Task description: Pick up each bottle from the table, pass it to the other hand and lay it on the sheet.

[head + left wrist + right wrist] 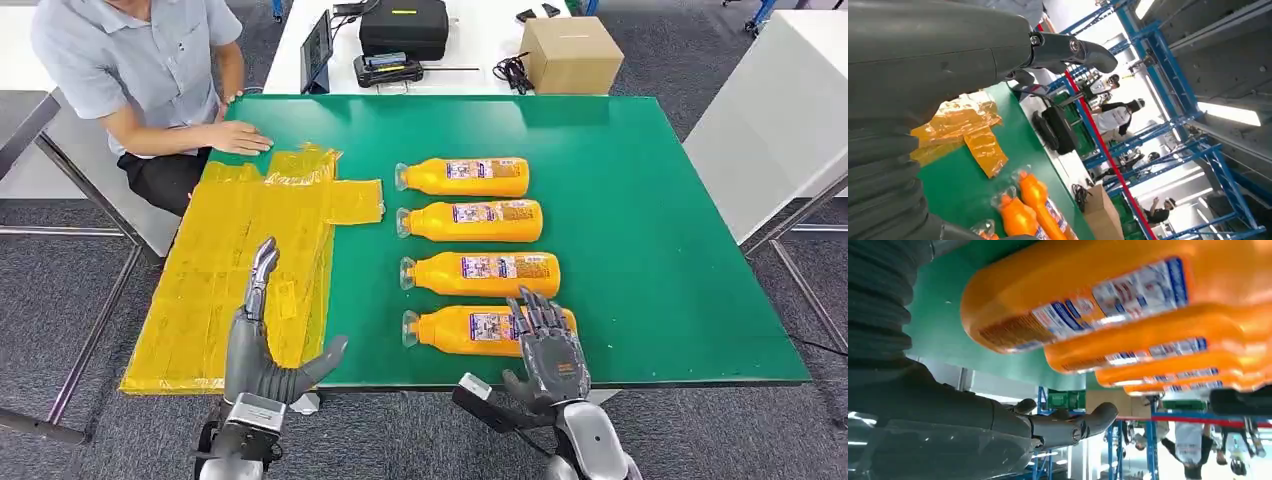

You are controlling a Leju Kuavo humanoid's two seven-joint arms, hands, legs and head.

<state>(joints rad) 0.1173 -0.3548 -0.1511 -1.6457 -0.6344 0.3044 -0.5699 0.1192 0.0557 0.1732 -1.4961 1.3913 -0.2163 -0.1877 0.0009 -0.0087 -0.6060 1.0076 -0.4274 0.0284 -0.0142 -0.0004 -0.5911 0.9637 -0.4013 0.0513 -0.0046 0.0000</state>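
Several orange bottles lie side by side on the green table (650, 220), caps pointing left. The nearest bottle (455, 328) lies by the front edge, and my right hand (548, 345) hovers over its base end with fingers spread and holds nothing. In the right wrist view that bottle (1088, 295) sits apart from my thumb (1073, 425). The yellow sheet (240, 270) covers the table's left part. My left hand (265, 340) stands open above the sheet's near end, thumb out to the right. The left wrist view shows the sheet (973, 135) and three of the bottles (1035, 195).
A person sits at the far left corner with a hand (235, 137) on the table just beyond the sheet's far end. Behind the green table a white table carries a cardboard box (570, 52), a black case (403, 25) and a tablet (317, 50). Another white table (780, 110) stands at the right.
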